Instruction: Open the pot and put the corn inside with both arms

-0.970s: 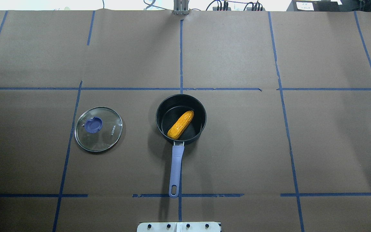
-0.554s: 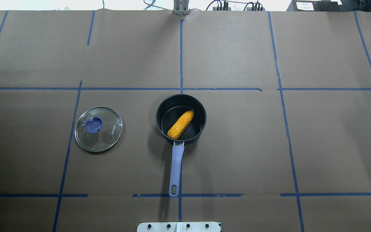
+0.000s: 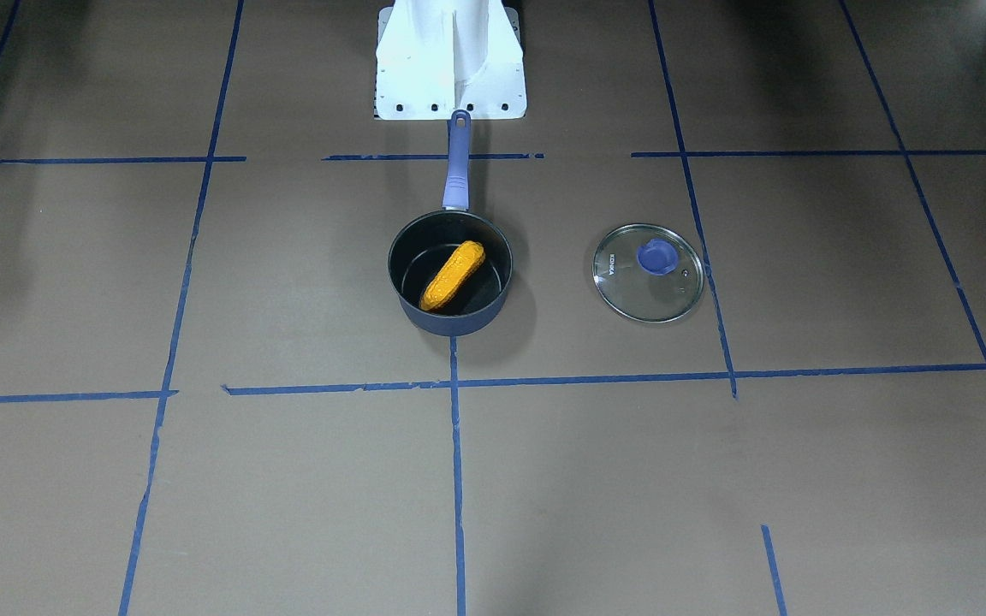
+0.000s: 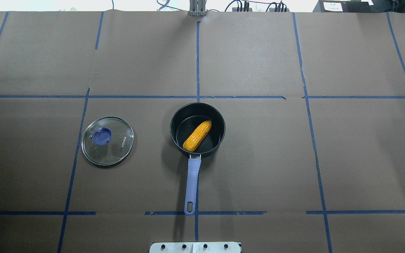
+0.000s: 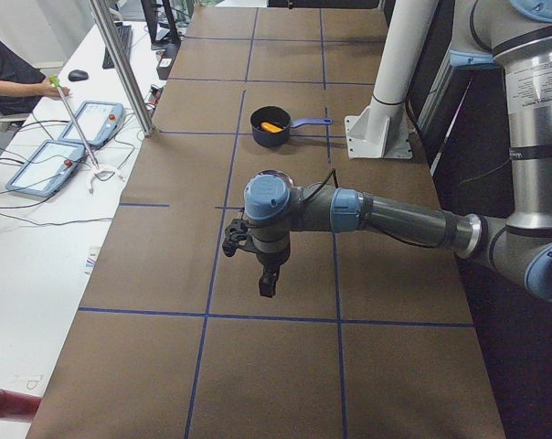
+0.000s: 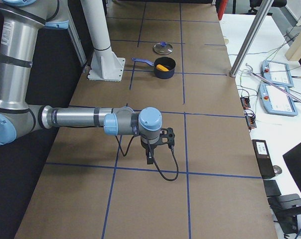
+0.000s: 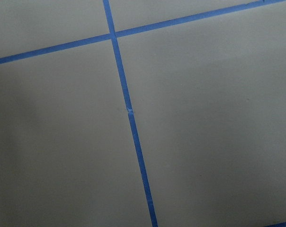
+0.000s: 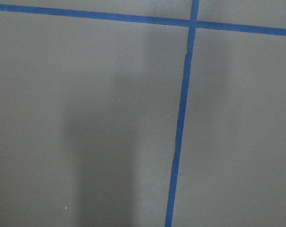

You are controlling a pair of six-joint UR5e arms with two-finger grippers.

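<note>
Two black claws: left claw (image 5: 268, 285) and right claw (image 6: 149, 158), each hanging over the brown, blue-taped counter (image 4: 258, 158); fingers apart or together cannot be told.
Small orange-yellow corn cob (image 4: 197, 136) lies slantwise inside the round dark navy saucepan (image 4: 220, 123), whose purple-blue handle points toward the robot. The round glass lid (image 4: 107, 141) with blue knob lies flat on the robot's left, apart from it.

Even, sharp lighting; soft shadows

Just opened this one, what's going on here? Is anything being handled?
Nothing is being handled. The pot stands open with the corn lying inside it. The glass lid lies flat on the table, apart from the pot on the robot's left. The left gripper and right gripper hang above the table far from the pot; whether they are open cannot be told.
</note>
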